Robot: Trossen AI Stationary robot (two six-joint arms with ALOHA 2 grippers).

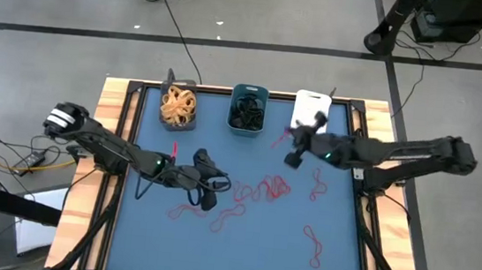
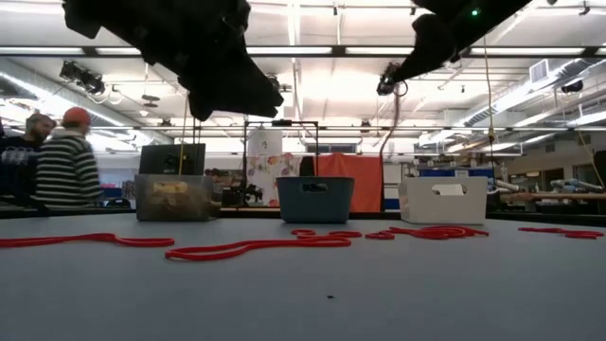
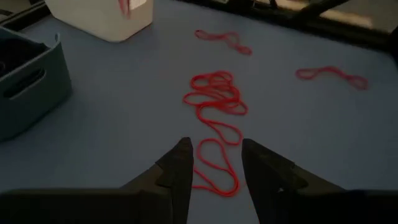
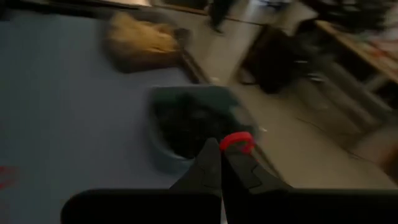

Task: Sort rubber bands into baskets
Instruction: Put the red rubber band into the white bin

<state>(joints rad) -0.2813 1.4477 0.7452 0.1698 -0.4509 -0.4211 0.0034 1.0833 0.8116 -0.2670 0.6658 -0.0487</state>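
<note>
Near the white basket (image 1: 311, 109), the right gripper (image 4: 222, 157) pinches a red rubber band (image 4: 236, 142); seemingly barely caught, it could slip loose early.

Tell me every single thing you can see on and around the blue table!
Dark grey basket: one, back left of the table, full of tan rubber bands.
Teal basket: one, back middle, holding black rubber bands.
White basket: one, back right, partly under the right arm.
Red rubber bands: several, loose on the blue table, mostly middle and right.
People: two, in the room behind the table.
Left claw: one, dark, open over the red tangle mid-table.
Right claw: one, dark, shut on a red rubber band, near the teal and white baskets.
</note>
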